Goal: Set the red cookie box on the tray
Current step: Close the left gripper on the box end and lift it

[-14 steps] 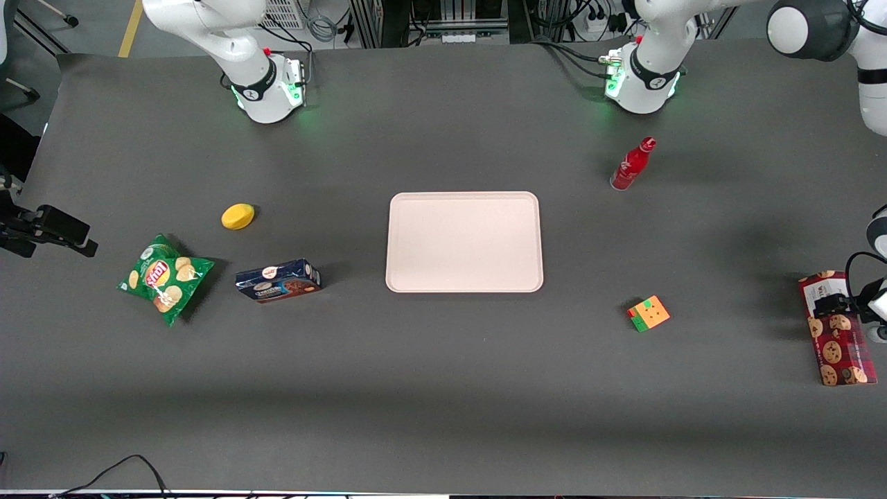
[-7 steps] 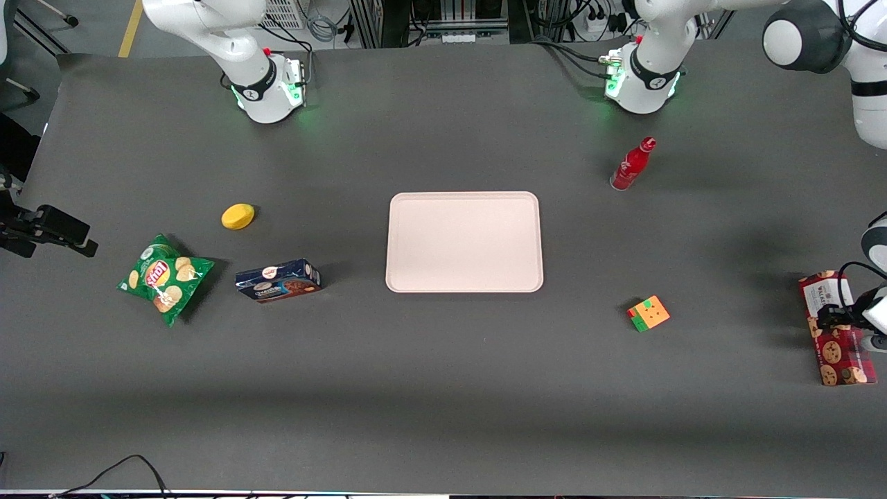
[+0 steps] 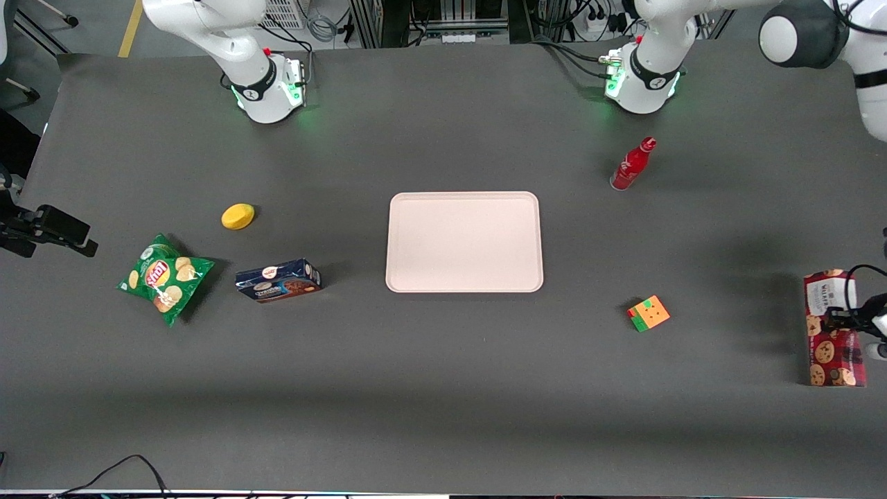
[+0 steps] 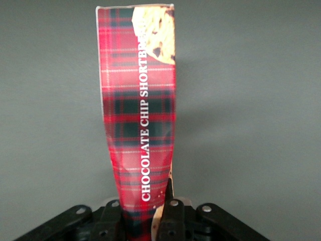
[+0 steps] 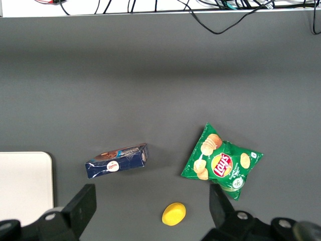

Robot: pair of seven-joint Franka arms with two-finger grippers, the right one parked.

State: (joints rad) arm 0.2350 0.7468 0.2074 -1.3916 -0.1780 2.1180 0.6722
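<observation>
The red cookie box (image 3: 833, 343), a long red tartan carton with cookie pictures and a white label at its end farther from the front camera, lies at the working arm's end of the table. My left gripper (image 3: 851, 320) is over its middle, shut on it. In the left wrist view the box (image 4: 140, 115) stretches away from the gripper (image 4: 143, 201), its narrow lettered side clamped between the fingers (image 4: 170, 198). I cannot tell whether it is off the table. The pale beige-pink tray (image 3: 464, 241) lies flat at the table's centre, with nothing on it.
A red bottle (image 3: 631, 164) stands beside the tray toward the working arm's base. A colourful cube (image 3: 648, 313) lies between tray and box. Toward the parked arm's end lie a dark blue cookie box (image 3: 278, 280), a green chip bag (image 3: 165, 277) and a yellow lemon (image 3: 238, 215).
My gripper has come down across the box's middle and closed on it. The box has turned slightly and looks narrower than a second ago.
</observation>
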